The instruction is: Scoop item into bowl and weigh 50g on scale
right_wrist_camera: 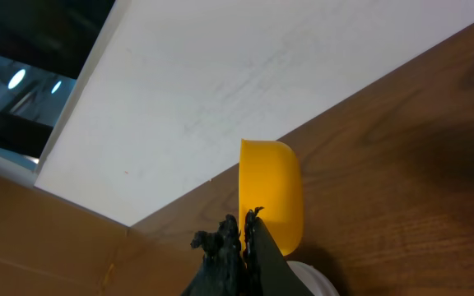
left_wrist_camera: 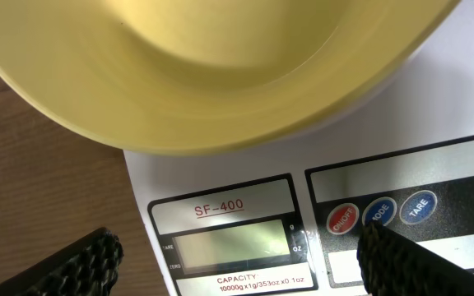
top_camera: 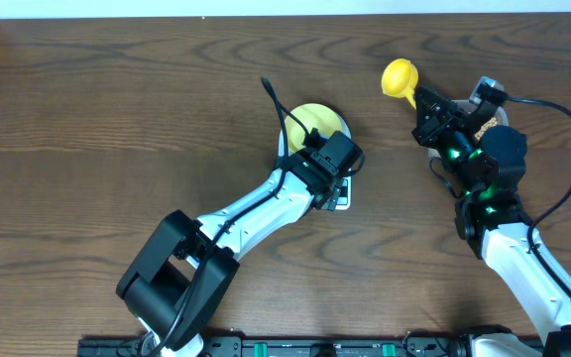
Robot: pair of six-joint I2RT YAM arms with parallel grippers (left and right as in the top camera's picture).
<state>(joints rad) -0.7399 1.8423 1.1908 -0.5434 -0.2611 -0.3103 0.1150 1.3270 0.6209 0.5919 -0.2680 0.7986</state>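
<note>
The pale yellow-green bowl (top_camera: 317, 123) stands on the white scale (top_camera: 343, 195), which my left arm mostly covers from above. In the left wrist view the bowl's wall (left_wrist_camera: 220, 90) fills the top, above the scale's face (left_wrist_camera: 220, 168) and its blank LCD screen (left_wrist_camera: 233, 247). My left gripper (left_wrist_camera: 245, 267) is open and empty, low over the scale's front, its right finger beside the red button (left_wrist_camera: 342, 218). My right gripper (top_camera: 430, 107) is shut on the handle of a yellow scoop (top_camera: 399, 76), which also shows in the right wrist view (right_wrist_camera: 271, 193). I cannot see into its cup. The beans show only as a small tan patch (top_camera: 481, 126) behind the right wrist.
A clear tub sits under my right arm, with only a white rim showing (right_wrist_camera: 313, 278). A white wall (right_wrist_camera: 245, 74) runs along the table's far edge. A black cable (top_camera: 278, 104) arcs up from the left wrist beside the bowl. The brown wooden table (top_camera: 117, 119) is bare on the left.
</note>
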